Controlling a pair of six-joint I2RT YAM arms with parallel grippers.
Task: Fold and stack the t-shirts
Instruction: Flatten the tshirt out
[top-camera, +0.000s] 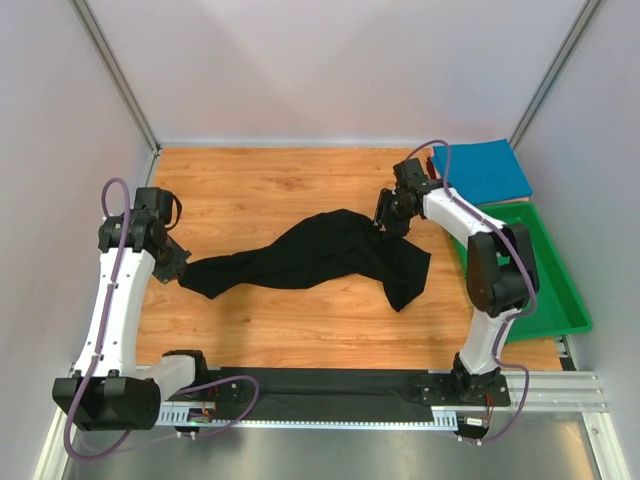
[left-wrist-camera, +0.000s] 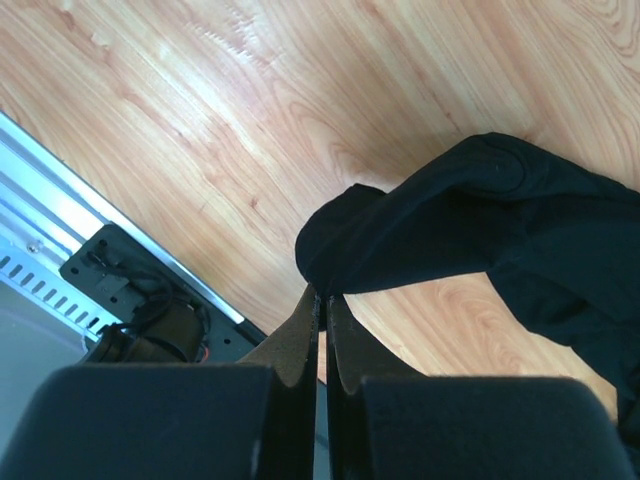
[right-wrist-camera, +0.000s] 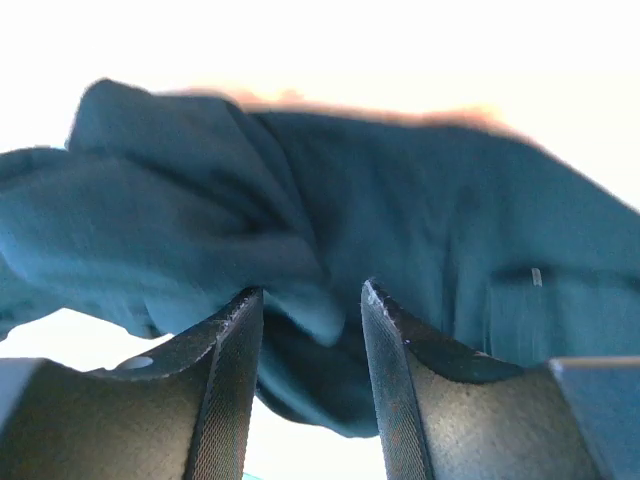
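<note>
The large black t-shirt (top-camera: 310, 252) lies bunched and stretched across the middle of the wooden table. My left gripper (top-camera: 178, 268) is shut on its left end; the left wrist view shows the jaws pinched together (left-wrist-camera: 322, 296) on the black cloth (left-wrist-camera: 480, 220). My right gripper (top-camera: 388, 224) is at the shirt's upper right edge. In the right wrist view it is open (right-wrist-camera: 310, 292), with a fold of cloth (right-wrist-camera: 300, 210) between the fingers, looking dark teal in the over-bright picture. The teal-blue t-shirt (top-camera: 482, 170) lies folded at the back right. The reddish one is under it, with just an edge showing at the left.
A green plastic tray (top-camera: 545, 290) stands at the right edge, just right of my right arm. Grey walls close in the table on three sides. A black strip and metal rail (top-camera: 330, 392) run along the near edge.
</note>
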